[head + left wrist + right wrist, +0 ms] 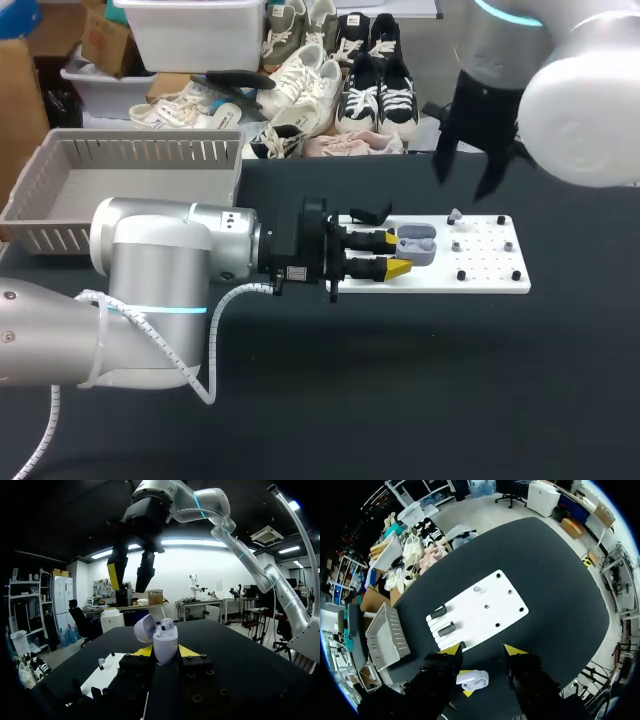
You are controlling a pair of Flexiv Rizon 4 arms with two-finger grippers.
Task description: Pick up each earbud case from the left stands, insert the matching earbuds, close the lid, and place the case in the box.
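Observation:
A pale lavender earbud case [416,246] with its lid up is held over the white stand board [480,282], and my left gripper [397,253] is shut on it. In the left wrist view the case [165,642] stands between the yellow tips with one earbud [166,625] seated inside. Another earbud [455,215] rests on the board's far side. My right gripper [463,185] hangs open and empty above the board. From below, in the left wrist view, it [128,585] is above the case. In the right wrist view the right gripper [482,650] looks down on the case [472,680].
A grey slatted basket [60,205] sits at the table's far left, also visible in the right wrist view [387,637]. Two dark stands [442,620] sit on the white board [495,612], and small black pegs [462,275] dot it.

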